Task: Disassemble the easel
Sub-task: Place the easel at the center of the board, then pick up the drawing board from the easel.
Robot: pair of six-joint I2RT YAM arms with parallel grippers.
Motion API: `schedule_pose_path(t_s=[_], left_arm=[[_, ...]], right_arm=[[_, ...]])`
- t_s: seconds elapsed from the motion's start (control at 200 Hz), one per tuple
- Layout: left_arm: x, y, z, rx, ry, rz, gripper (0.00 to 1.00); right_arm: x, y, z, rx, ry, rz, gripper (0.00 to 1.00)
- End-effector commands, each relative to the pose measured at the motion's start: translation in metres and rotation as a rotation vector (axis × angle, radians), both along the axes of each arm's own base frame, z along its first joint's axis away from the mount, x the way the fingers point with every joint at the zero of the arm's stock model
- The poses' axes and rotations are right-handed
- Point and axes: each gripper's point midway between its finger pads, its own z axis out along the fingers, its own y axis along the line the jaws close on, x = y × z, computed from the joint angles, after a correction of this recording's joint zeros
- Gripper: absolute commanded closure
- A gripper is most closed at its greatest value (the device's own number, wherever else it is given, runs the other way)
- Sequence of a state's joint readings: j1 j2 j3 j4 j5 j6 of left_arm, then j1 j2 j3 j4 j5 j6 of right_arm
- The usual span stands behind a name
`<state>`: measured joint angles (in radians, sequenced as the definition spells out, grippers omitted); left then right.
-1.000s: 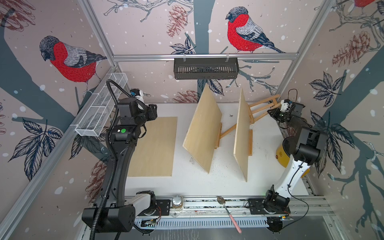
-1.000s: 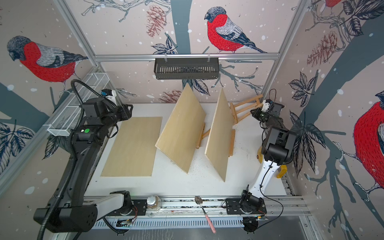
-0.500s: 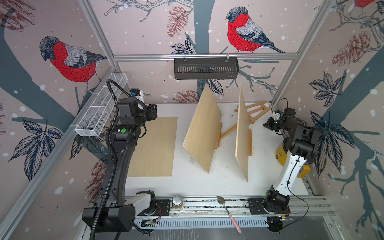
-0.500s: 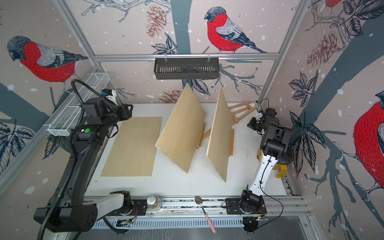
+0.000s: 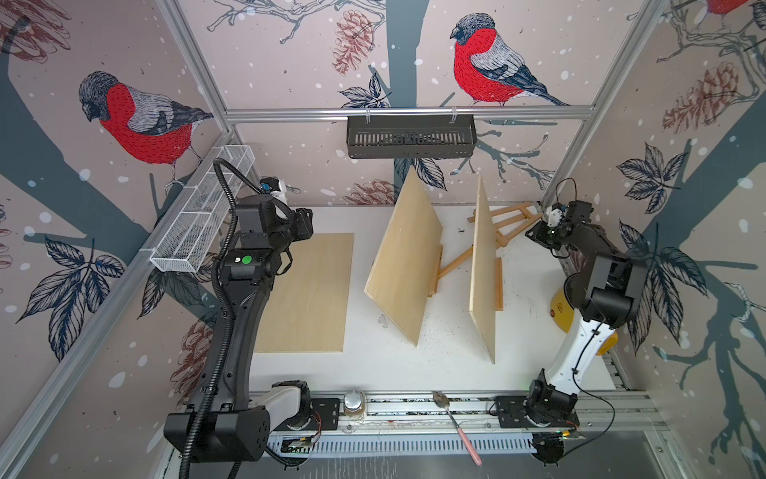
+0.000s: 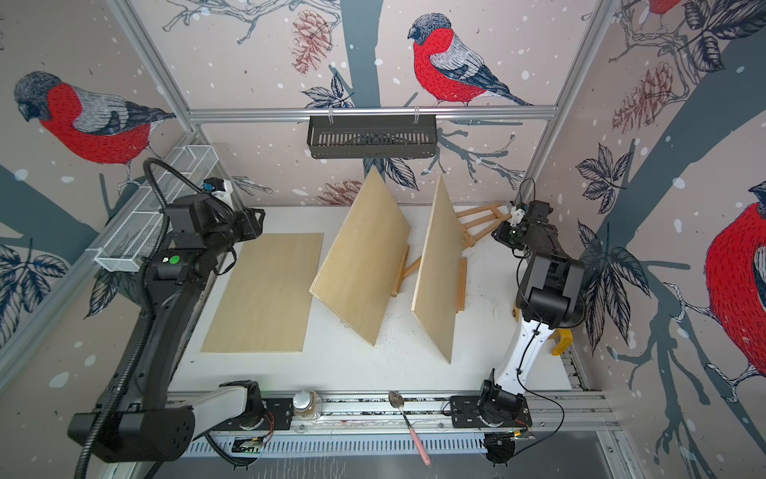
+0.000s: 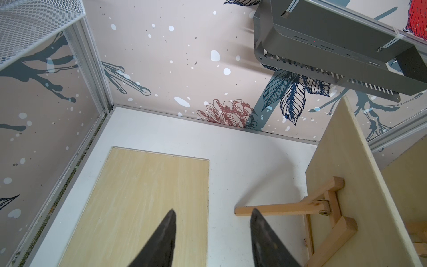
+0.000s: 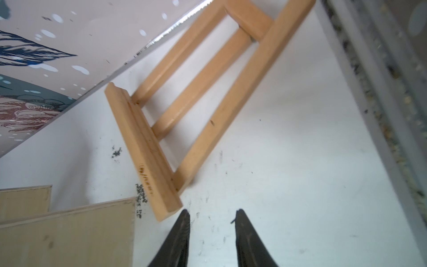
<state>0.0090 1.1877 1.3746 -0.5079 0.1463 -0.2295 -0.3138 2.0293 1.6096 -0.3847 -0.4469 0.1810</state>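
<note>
A folded wooden easel (image 8: 201,92) lies flat on the white table at the back right corner, seen in both top views (image 5: 503,222) (image 6: 476,224). My right gripper (image 8: 212,212) hovers open just past its ledge end, holding nothing (image 5: 539,232). Two plywood boards stand tilted: the middle board (image 5: 406,257) leans on a standing easel (image 7: 277,209), and the right board (image 5: 483,265) leans on another easel behind it. A third board (image 7: 147,196) lies flat at the left. My left gripper (image 7: 212,211) hangs open above that flat board's edge, empty (image 5: 304,224).
A black slotted basket (image 5: 410,137) hangs from the back rail above the boards. A white wire basket (image 5: 203,220) lines the left wall. A jar (image 5: 353,404) and a pink-handled spoon (image 5: 456,423) sit on the front rail. A yellow object (image 5: 563,309) lies by the right arm.
My right gripper brought the folded easel down from a raised hold onto the table, opened and let it go, then drew back a little. The left arm has stayed put.
</note>
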Motion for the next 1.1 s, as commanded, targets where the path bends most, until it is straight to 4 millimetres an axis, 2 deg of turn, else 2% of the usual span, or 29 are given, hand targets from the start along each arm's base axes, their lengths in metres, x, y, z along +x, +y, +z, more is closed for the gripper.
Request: schedule_pose_path(t_s=[0.0,0.025,0.08,0.22,0.32,0.405,0.51,0.62,0.735,0.855,0.991,1.096], left_arm=[[-0.001,-0.003,0.000,0.006,0.002,-0.021,0.55],[-0.001,-0.005,-0.001,0.004,0.008,-0.027,0.55],[-0.002,-0.008,-0.002,0.000,0.017,-0.040,0.55],[-0.004,-0.021,-0.001,0.010,0.033,-0.078,0.56],[-0.005,-0.029,0.001,0.017,0.042,-0.091,0.58],[-0.007,-0.044,0.004,0.015,0.055,-0.132,0.60],[-0.010,-0.068,0.005,0.021,0.093,-0.203,0.61],[-0.014,-0.094,0.010,-0.011,0.118,-0.292,0.63],[-0.016,-0.119,0.021,-0.087,0.123,-0.388,0.65],[-0.011,-0.143,0.023,-0.121,0.155,-0.450,0.70],[-0.004,-0.170,0.016,-0.093,0.210,-0.486,0.71],[0.000,-0.188,0.010,-0.084,0.251,-0.524,0.70]], right_arm=[[0.005,-0.010,0.046,-0.117,-0.112,-0.062,0.62],[0.003,-0.010,0.056,-0.129,-0.134,-0.070,0.61],[0.001,-0.005,0.058,-0.085,-0.145,-0.062,0.61],[-0.011,0.011,0.054,-0.108,-0.142,-0.053,0.59],[-0.018,0.022,0.044,-0.151,-0.127,-0.046,0.58],[-0.026,0.035,0.043,-0.214,-0.117,-0.032,0.58],[-0.043,0.060,0.061,-0.335,-0.160,-0.002,0.57],[-0.062,0.080,0.092,-0.418,-0.230,0.002,0.55],[-0.080,0.088,0.128,-0.431,-0.324,-0.007,0.52],[-0.095,0.098,0.159,-0.425,-0.410,0.015,0.48],[-0.107,0.106,0.176,-0.422,-0.461,0.031,0.45],[-0.110,0.115,0.177,-0.417,-0.470,0.056,0.44]])
